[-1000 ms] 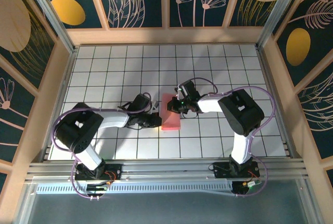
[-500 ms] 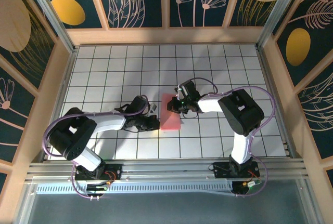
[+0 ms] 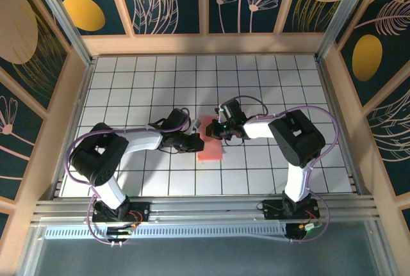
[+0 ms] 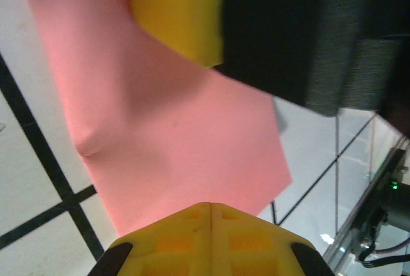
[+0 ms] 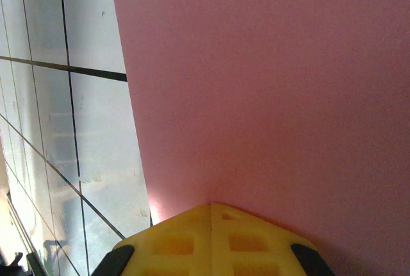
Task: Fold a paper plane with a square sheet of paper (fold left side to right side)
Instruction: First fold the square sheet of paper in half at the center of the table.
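White tiled floor (image 3: 128,90) boxed in by dark floral wall panels (image 3: 166,0).

Matt, smooth salmon-pink paper (image 4: 173,135) lies on glossy white tiles (image 5: 96,129).

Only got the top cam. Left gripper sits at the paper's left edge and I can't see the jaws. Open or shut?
Observer: Shut. On the left wrist view the left gripper has its two yellow fingers pressed together, with the pink paper beyond the tips and nothing visibly pinched between them.
Operator: Right one?
Observer: Also shut. The right gripper shows the same closed seam on its own camera, over flat paper.
Operator: Paper damaged?
Observer: One small dent near its edge on the left wrist view; no tear that I can see.
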Motion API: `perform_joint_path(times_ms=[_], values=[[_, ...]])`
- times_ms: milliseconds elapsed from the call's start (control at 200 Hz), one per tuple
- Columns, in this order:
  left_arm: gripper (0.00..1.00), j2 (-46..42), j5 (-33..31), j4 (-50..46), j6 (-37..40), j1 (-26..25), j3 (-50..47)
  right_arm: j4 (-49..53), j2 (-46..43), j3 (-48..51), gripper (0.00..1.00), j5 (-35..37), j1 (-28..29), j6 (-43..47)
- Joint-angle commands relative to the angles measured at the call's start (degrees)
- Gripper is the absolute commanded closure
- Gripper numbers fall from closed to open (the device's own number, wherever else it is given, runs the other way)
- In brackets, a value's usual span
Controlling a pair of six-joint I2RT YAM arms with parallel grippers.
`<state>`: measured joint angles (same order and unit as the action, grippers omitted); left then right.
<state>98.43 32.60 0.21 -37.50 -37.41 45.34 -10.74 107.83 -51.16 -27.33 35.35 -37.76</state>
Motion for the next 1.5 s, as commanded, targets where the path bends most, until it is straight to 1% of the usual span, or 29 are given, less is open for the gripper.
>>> perform_joint_path(times_ms=[0, 270, 435, 581, 681, 716, 906, 1026, 1171, 1296, 1426, 1496], values=[[1.0, 2.1, 1.7, 0.3, 1.6, 0.0, -0.2, 5.4, 1.9, 1.1, 1.0, 4.9, -0.3, 2.0], [1.0, 3.1, 1.3, -0.2, 1.8, -0.6, -3.2, 6.2, 2.1, 0.8, 1.0, 5.4, -0.3, 2.5], [1.0, 2.1, 0.7, -2.6, 2.7, -1.2, -4.7, 6.4, 2.0, 0.9, 1.0, 5.5, -0.2, 2.8], [1.0, 0.6, 0.9, -4.5, 3.5, -1.8, -6.0, 6.3, 1.9, 1.1, 1.0, 5.5, -0.3, 2.9], [1.0, 0.1, 2.2, -4.7, 4.6, -2.5, -7.1, 6.2, 1.7, 1.4, 1.0, 5.4, -0.2, 3.0], [1.0, -1.9, 2.5, -4.7, 5.2, -2.5, -7.7, 6.1, 1.7, 1.4, 1.0, 5.4, -0.2, 3.0], [1.0, -4.5, 2.9, -5.2, 6.0, -2.5, -8.4, 6.0, 1.5, 1.4, 1.0, 5.1, -0.1, 3.4], [1.0, -6.8, 1.8, -5.8, 5.7, -1.7, -6.2, 6.0, 1.1, 1.5, 1.0, 5.0, -0.1, 3.7], [1.0, -8.5, 1.9, -3.4, 3.6, 1.8, -3.6, 5.9, 0.8, 1.8, 1.0, 5.0, -0.1, 3.9], [1.0, -5.1, 1.2, -2.6, 4.4, 4.3, -0.4, 5.7, 0.8, 1.7, 1.0, 4.9, 0.0, 3.8], [1.0, 1.4, 0.9, -2.9, 6.1, 4.4, 3.4, 5.8, 0.7, 1.6, 1.0, 4.8, 0.1, 3.8], [1.0, 3.2, 0.5, -2.7, 6.5, 4.4, 4.4, 5.9, 0.9, 1.5, 1.0, 4.8, 0.1, 3.8]])
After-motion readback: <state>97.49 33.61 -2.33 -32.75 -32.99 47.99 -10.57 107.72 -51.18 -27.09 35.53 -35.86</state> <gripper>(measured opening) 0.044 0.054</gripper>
